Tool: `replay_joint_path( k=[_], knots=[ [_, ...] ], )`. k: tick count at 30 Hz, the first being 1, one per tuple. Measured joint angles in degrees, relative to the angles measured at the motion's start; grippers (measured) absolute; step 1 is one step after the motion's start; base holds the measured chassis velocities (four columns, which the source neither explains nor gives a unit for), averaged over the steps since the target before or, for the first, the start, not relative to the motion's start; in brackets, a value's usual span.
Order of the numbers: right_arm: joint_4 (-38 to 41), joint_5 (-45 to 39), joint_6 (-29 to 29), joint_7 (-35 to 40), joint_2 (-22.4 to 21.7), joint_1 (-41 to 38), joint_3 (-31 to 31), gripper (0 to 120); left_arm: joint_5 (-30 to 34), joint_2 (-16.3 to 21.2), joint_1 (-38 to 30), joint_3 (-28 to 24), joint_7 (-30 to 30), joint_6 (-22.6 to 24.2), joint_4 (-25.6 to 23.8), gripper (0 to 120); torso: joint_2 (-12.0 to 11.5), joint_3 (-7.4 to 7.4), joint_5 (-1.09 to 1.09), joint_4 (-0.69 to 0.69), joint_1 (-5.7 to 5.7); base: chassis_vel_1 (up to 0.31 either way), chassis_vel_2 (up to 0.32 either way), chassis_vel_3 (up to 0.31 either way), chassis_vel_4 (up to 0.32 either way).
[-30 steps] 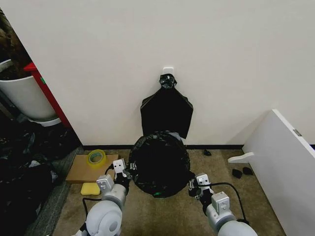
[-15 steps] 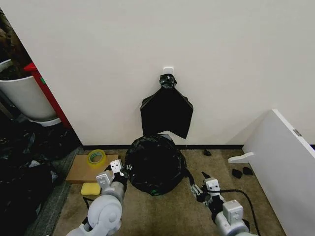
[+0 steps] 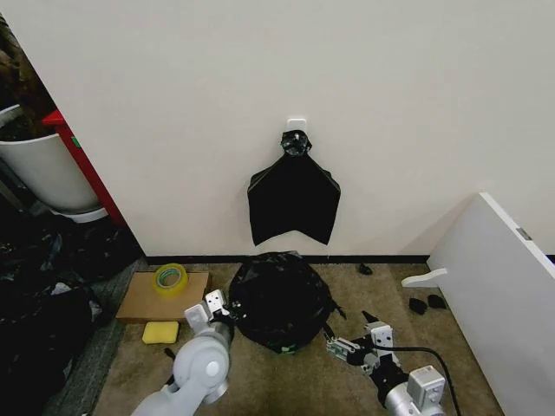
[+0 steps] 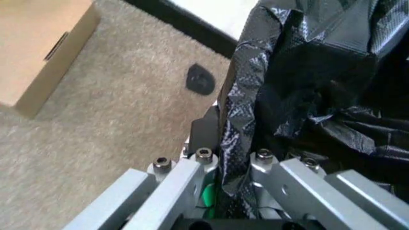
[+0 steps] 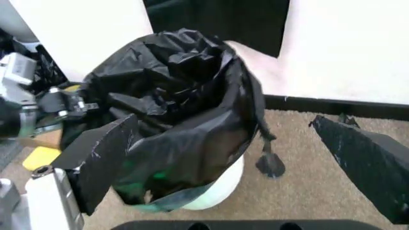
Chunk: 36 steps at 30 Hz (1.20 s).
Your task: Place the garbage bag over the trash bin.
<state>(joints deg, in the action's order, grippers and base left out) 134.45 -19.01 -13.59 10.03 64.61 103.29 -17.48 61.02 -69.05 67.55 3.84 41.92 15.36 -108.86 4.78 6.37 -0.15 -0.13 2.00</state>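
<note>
The garbage bag (image 3: 279, 299) is draping over the trash bin (image 5: 214, 189) on the carpet (image 3: 286, 381) near the far wall (image 3: 260, 87). The left gripper (image 3: 224, 314) is pinching the bag's left edge; the right gripper (image 3: 357, 340) is hanging wide open, empty, just right. Judging from this, a tug could drag the loose film off the rim or tip the bin.

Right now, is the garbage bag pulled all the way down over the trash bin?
Not fully. The garbage bag drapes the top and sides, but the trash bin shows bare cream-white at its base.
</note>
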Motion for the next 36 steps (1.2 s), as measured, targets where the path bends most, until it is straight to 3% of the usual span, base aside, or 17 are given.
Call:
replay_joint_path(
  k=[6,17,18,26,29,31,34,35,36],
  knots=[
    [-0.1,0.5,-0.4,0.2,0.5,-1.0,0.8,100,-1.0,-0.6,-2.9,-0.4,0.7,0.6,2.5,1,0.0,0.00,0.01,0.01,0.00,0.000,0.000,0.000,0.000],
    [0.1,0.5,-0.9,0.4,1.2,-1.5,0.7,100,3.9,0.5,-4.4,-0.1,-0.2,3.9,1.0,40,0.0,0.00,0.00,0.00,0.00,0.000,0.000,0.000,0.000],
    [0.1,0.5,-0.9,0.4,1.3,-1.6,0.6,100,4.3,0.8,-3.5,0.3,-0.2,4.1,-0.1,50,0.0,0.00,0.00,0.00,0.00,0.000,0.000,0.000,0.000],
    [0.2,0.5,-0.8,0.5,1.5,-1.7,0.6,100,2.7,3.3,1.8,2.3,-2.1,4.7,-5.4,74,0.0,0.00,0.00,0.01,0.00,0.000,0.000,0.000,0.000],
    [0.0,0.6,-0.1,0.3,1.9,-1.9,0.5,100,-2.3,3.8,3.7,2.5,-4.8,3.3,-7.5,84,0.0,0.00,0.00,0.01,0.00,0.000,0.000,0.000,0.000],
    [-0.6,1.8,2.4,-0.7,3.0,-2.0,0.1,100,-10.8,4.1,5.7,2.7,-8.1,-0.4,-9.9,95,0.0,0.00,0.00,0.00,0.00,0.000,0.000,0.000,0.000],
    [-1.5,3.2,4.8,-1.1,4.0,-2.0,0.0,100,-16.4,4.0,7.2,2.9,-10.4,-3.3,-10.8,98,0.0,0.00,0.00,0.00,0.00,0.000,0.000,0.000,0.000],
    [-2.8,5.2,8.6,-1.4,5.3,-1.9,-0.1,100,-22.2,4.0,9.0,3.1,-12.8,-6.6,-11.3,99,0.0,0.00,0.00,0.00,0.00,0.000,0.000,0.000,0.000],
    [-6.9,11.2,18.5,-1.2,9.5,-1.8,-0.8,100,-39.5,3.2,15.4,3.9,-18.7,-18.6,-11.3,100,0.0,-0.01,0.00,0.00,0.00,0.000,0.000,0.000,0.000]
  ],
)
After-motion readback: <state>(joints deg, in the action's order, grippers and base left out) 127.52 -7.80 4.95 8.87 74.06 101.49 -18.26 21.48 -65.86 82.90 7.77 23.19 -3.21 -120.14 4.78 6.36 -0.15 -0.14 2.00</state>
